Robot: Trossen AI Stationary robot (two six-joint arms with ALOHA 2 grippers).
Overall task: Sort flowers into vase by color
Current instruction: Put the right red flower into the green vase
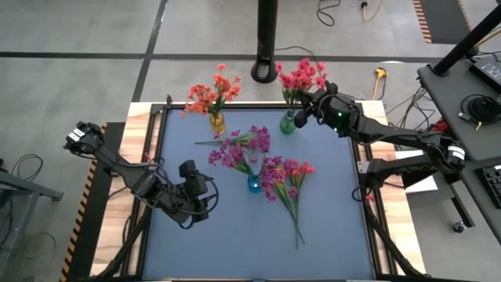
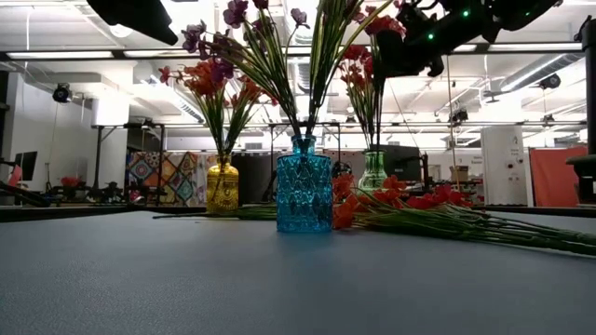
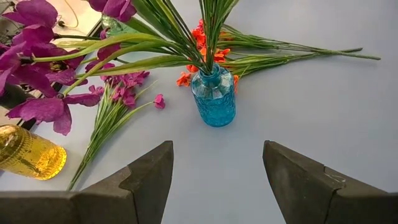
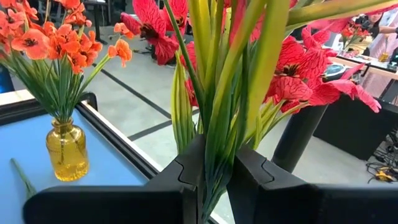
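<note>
A green vase [image 1: 287,123] at the table's far right holds red-pink flowers [image 1: 302,77], and my right gripper [image 1: 304,110] is shut on their stems just above it. A yellow vase [image 1: 217,123] holds orange flowers [image 1: 210,94]. The blue vase [image 1: 254,184] in the middle holds purple flowers [image 1: 235,153]. A loose purple sprig [image 1: 244,139] and a mixed purple and red bunch [image 1: 286,176] lie flat on the table. My left gripper [image 1: 202,192] is open, well above the table, left of the blue vase [image 3: 213,96]. My right gripper pinches a bundle of several green stems [image 4: 214,163] of the red-pink flowers between its two fingers [image 4: 186,177], below the blossoms. The fingers lie across the stems. The stems stand about upright, and in the low view they run down into the green vase [image 2: 373,172].
The dark mat has a raised black frame [image 1: 160,157] with wooden table edge outside it. A black pole base [image 1: 266,70] stands just beyond the far edge. The loose bunch's stems [image 1: 296,223] reach toward the near edge. Bare mat lies near-left and far-right.
</note>
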